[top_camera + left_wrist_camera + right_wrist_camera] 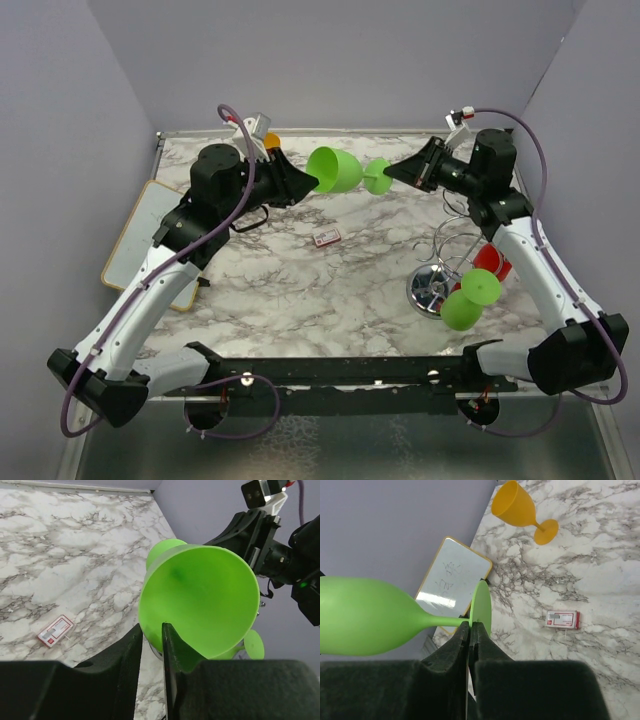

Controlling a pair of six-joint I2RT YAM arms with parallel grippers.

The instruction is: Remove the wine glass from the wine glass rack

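Fingers of the right gripper (470,626) are clamped on the foot of the green wine glass (337,169), held sideways in mid-air, off the rack (430,288). Its rim is straddled by the left gripper (152,630); whether it is pinched cannot be told. Another green glass (470,298) and a red glass (492,262) are hung there.

Faint handwritten marks cross the whiteboard (452,574) at centre left of the right wrist view, too blurred to read. A small red-and-white label (562,619) at right carries print too small to make out. No brand or number is legible.
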